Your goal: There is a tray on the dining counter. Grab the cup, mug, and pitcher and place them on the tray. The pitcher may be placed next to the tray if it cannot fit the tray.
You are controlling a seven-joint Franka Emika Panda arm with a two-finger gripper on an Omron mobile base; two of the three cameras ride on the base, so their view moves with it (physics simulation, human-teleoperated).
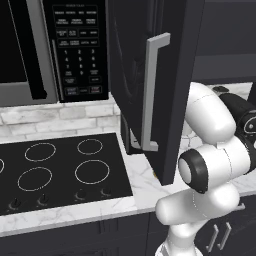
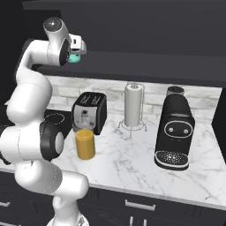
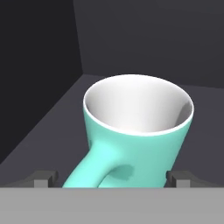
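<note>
The teal mug [image 3: 135, 131] with a whitish inside stands upright on a dark cabinet shelf [image 3: 48, 127], its handle turned toward the hand. My gripper [image 3: 113, 179] is open, one dark fingertip [image 3: 46, 178] left of the handle and the other at the mug's right wall. In the right base view the arm reaches high up to the shelf, and the gripper [image 2: 76, 52] sits over the mug [image 2: 75, 58]. The amber pitcher [image 2: 85, 144] stands on the marble counter in front of the toaster. The tray and the cup are out of view.
A black toaster [image 2: 89, 112], a white paper-towel roll [image 2: 132, 106] and a black coffee machine [image 2: 174, 132] stand on the counter. The open dark cabinet door [image 1: 150, 85] hangs beside the arm. A cooktop [image 1: 55, 170] and a microwave [image 1: 45, 50] lie to the left.
</note>
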